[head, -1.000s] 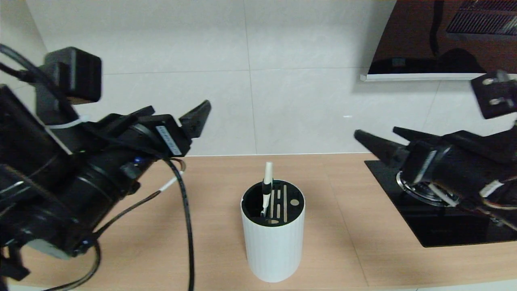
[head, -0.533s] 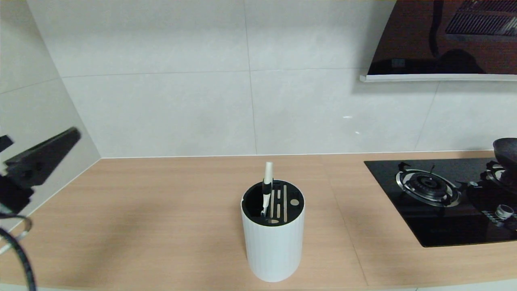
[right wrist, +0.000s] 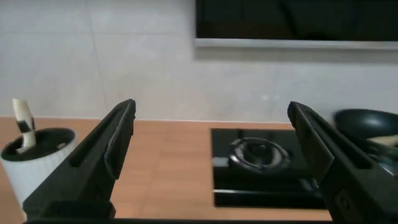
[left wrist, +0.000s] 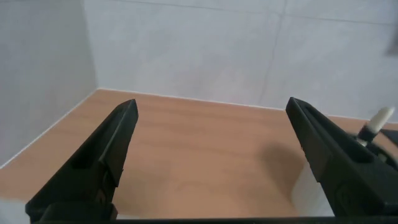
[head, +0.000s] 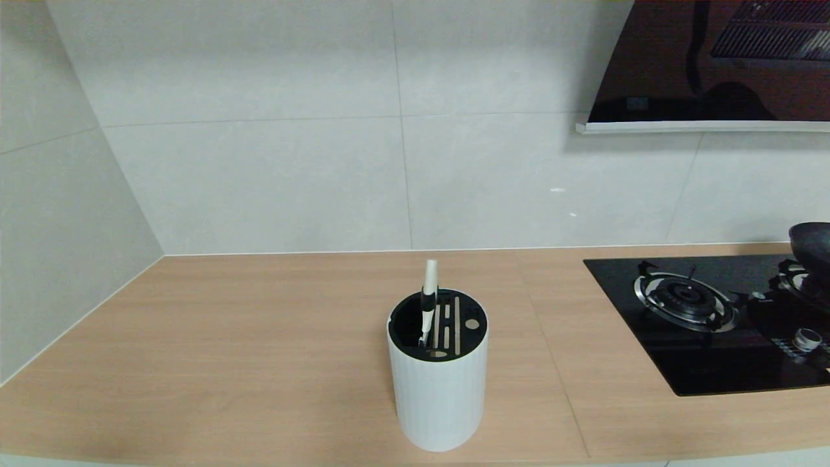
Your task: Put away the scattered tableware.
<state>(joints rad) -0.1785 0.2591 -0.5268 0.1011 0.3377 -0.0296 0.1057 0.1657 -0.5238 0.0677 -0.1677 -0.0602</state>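
Both arms are now pulled back off the counter (head: 259, 337). Left gripper (left wrist: 210, 106) and right gripper (right wrist: 211, 104) are spread wide, empty. Utensil (head: 428, 301) stands upright in the white holder (head: 441, 395) (put-away likely done).

utensil (head: 429, 279): lower end hidden in holder (head: 438, 402) | pan (head: 814, 239): cut off (right edge)

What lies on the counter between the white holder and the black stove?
Nothing. In the head view, the stretch of wooden counter between the white holder and the black stove is bare.
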